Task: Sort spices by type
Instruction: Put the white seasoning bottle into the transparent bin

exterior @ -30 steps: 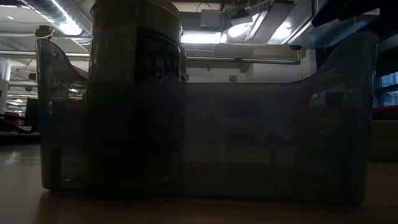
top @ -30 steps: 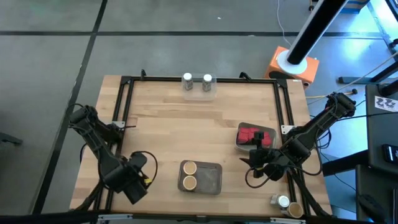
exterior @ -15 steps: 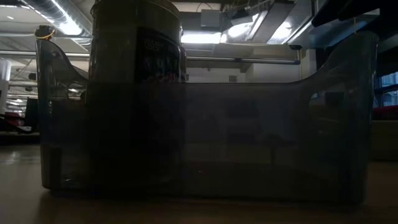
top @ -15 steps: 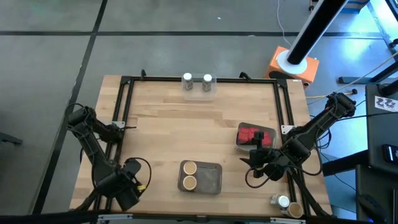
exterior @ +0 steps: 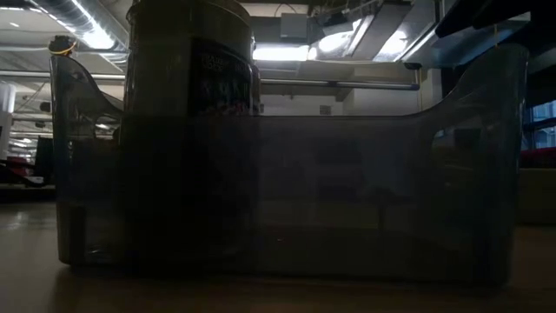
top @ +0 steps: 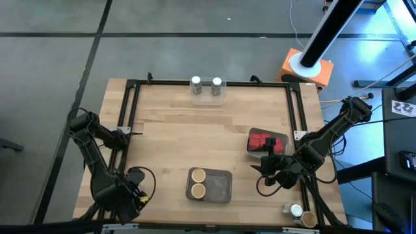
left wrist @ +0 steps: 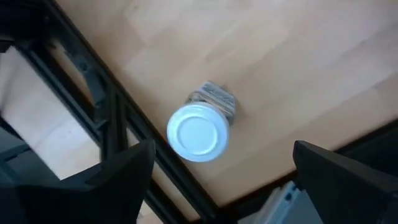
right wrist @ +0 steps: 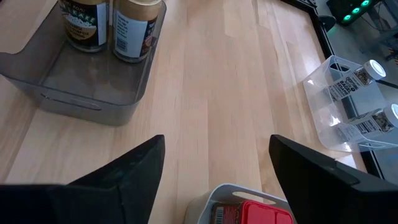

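A: White-capped jar stands upright on the table at its front-left corner, just beside the dark frame rail. Which arm is nearer?

B: The left one, by far. The left gripper hangs right above it, fingers spread wide and empty, the cap lying between them and a little ahead. The jar's long axis runs straight up toward the camera, so I judge a plain descent would bring the fingers around it.

A: And the rest?

B: Two more white-capped jars sit in the clear tray at the far edge. Tan-topped jars share a grey tray; red packs fill another tray. The right gripper waits beside the red packs, fingers apart, holding nothing.
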`<state>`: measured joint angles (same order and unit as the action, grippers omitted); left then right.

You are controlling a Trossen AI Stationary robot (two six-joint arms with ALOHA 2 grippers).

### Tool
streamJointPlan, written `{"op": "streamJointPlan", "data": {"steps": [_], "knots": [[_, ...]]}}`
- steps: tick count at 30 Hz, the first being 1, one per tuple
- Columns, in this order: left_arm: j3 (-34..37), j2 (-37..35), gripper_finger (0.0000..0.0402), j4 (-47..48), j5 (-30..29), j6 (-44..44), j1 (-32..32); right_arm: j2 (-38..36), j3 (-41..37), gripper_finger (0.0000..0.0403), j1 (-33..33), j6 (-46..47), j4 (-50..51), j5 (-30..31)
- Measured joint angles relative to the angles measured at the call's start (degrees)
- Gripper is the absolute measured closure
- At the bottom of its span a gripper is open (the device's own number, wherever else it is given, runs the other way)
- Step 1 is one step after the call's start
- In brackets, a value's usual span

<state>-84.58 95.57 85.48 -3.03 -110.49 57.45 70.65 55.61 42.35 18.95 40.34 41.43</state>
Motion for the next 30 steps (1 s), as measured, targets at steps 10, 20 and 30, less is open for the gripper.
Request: {"op": "streamJointPlan", "data": {"steps": [10, 20, 30], "knots": [[2.0, 0.1, 0.0039, 1.3, -0.2, 1.4, 0.0, 0.0, 0.0, 0.0114, 0.0, 0.0, 0.0, 0.0], [10.3, 0.1, 0.0039, -7.5, 2.3, 6.3, 0.0, 0.0, 0.0, 0.0114, 0.0, 0.0, -0.1, 0.0], [14.3, 0.0, 0.0041, -11.7, 5.2, 9.2, 0.0, 0.0, 0.0, 0.0114, 0.0, 0.0, -0.4, 0.0]]}}
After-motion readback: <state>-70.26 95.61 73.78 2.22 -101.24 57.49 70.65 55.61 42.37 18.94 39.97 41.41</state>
